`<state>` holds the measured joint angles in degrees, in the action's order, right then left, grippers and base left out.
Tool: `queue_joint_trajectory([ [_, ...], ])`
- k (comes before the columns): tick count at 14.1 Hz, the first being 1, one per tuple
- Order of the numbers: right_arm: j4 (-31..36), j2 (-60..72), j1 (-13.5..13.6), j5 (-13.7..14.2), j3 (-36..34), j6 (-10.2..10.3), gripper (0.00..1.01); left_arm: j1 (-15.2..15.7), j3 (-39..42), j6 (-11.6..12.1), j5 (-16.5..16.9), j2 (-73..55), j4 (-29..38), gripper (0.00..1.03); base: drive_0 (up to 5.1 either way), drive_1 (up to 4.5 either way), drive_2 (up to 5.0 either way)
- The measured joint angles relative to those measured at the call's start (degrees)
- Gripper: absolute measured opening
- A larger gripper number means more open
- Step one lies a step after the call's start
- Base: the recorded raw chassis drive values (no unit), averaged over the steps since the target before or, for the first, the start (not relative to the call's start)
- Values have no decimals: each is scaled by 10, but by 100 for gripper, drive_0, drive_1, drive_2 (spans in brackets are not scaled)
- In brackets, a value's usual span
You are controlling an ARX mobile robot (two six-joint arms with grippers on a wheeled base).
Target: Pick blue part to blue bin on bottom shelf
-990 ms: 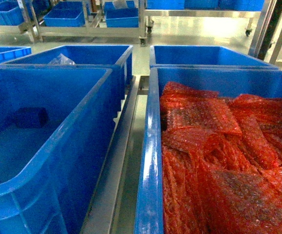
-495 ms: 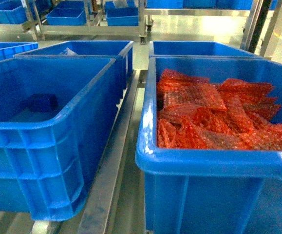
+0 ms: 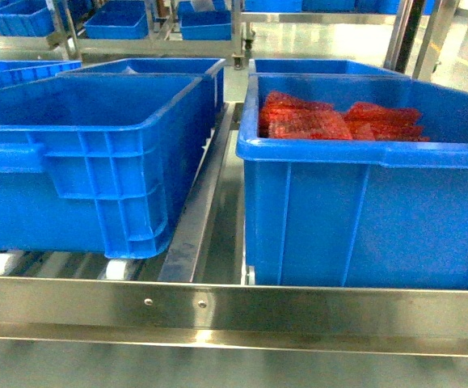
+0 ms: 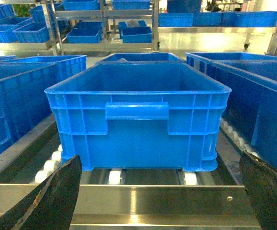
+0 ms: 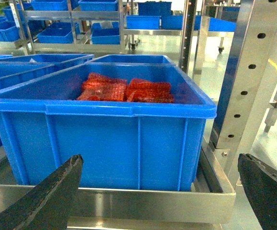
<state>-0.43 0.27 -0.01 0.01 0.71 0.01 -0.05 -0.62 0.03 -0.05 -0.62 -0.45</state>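
The blue part is now out of view in every frame. Two large blue bins stand on the bottom shelf, whose flat riveted front rail (image 3: 234,311) fronts small white rollers (image 3: 116,268) and a central steel divider (image 3: 197,218). The left blue bin (image 3: 96,162) shows its outer wall and the upper part of its inside walls; the left wrist view faces it (image 4: 138,120). The right bin (image 3: 363,210) holds red bubble-wrap bags (image 3: 330,121). My left gripper (image 4: 160,165) is open in front of the rail (image 4: 152,203), holding nothing. My right gripper (image 5: 160,163) is open before the right bin (image 5: 105,139), also holding nothing.
More blue bins stand behind the front pair (image 3: 145,69) and to the left (image 4: 9,105). A perforated steel upright (image 5: 243,72) rises at the shelf's right end. Further racks with blue bins (image 3: 120,20) stand across the floor.
The head view has drawn back from over the bins, and the shelf's front rail now shows. The left bin's floor is no longer visible.
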Motion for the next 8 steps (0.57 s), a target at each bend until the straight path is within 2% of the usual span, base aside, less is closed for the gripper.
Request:
queue_joint_trajectory([
  [8,2,0,0,0,0,0,98,0,0,0,0,0,2,98,0,0,0],
])
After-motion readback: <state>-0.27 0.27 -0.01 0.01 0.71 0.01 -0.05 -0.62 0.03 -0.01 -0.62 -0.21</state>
